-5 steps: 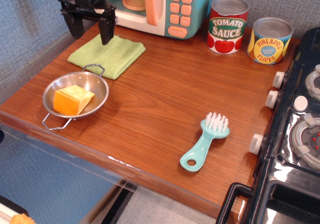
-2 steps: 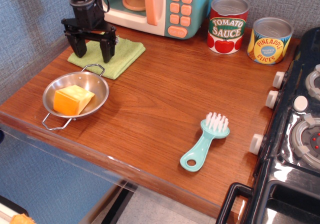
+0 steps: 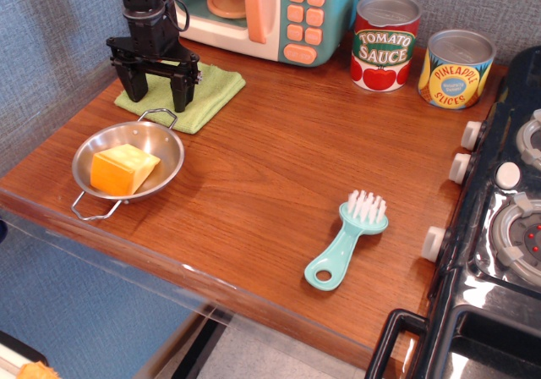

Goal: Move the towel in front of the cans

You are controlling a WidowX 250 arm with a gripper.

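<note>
The light green towel (image 3: 207, 91) lies flat at the back left of the wooden counter, just behind the steel pan (image 3: 166, 145). My black gripper (image 3: 155, 98) stands upright over the towel with its fingers spread open and their tips down on or just above the cloth; it holds nothing. The two cans stand at the back right: the taller red Tomato Sauce can (image 3: 385, 42) and the shorter yellow-and-blue Pineapple Slices can (image 3: 456, 68). The gripper and arm hide the towel's left part.
The pan holds an orange cheese block (image 3: 122, 168). A toy microwave (image 3: 270, 11) stands at the back, behind the towel. A teal brush (image 3: 347, 238) lies front right. A black toy stove (image 3: 499, 218) borders the right side. The counter's front edge (image 3: 194, 269) runs diagonally.
The open gripper has come straight down over the left part of the towel. The towel and other things have not moved.
</note>
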